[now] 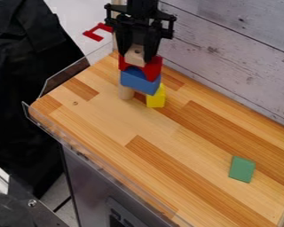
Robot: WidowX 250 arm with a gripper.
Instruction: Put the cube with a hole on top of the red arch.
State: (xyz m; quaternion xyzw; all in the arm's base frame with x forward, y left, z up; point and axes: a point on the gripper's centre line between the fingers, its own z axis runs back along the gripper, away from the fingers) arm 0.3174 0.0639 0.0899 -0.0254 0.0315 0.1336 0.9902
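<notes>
One more small job: let go of the cube!

From where I stand, the building looks almost done. A yellow block (pixel 157 98) and a round wooden post (pixel 126 92) hold up a blue block (pixel 140 82). The red arch (pixel 152 68) sits on top of that. The wooden cube with a hole (pixel 133 59) is right at the top of the arch. I can't tell if it is resting there or just a tiny bit above.

The black gripper (pixel 135 55) has its jaws pinched on the cube, one on each side. So what's left, I think, is to set it down flat, open up and lift away gently.

Closest to me on the wooden table (pixel 103 115) is a green block (pixel 242 169). It's well apart from the tower, so it shouldn't be a bother. Past the tower is the pale board wall (pixel 227 57), and a red piece (pixel 99 32) shows beside the gripper. I don't see anything blocking the cube. The tricky bit is the tall stack: one bump from the jaws could make it all tumble.
</notes>
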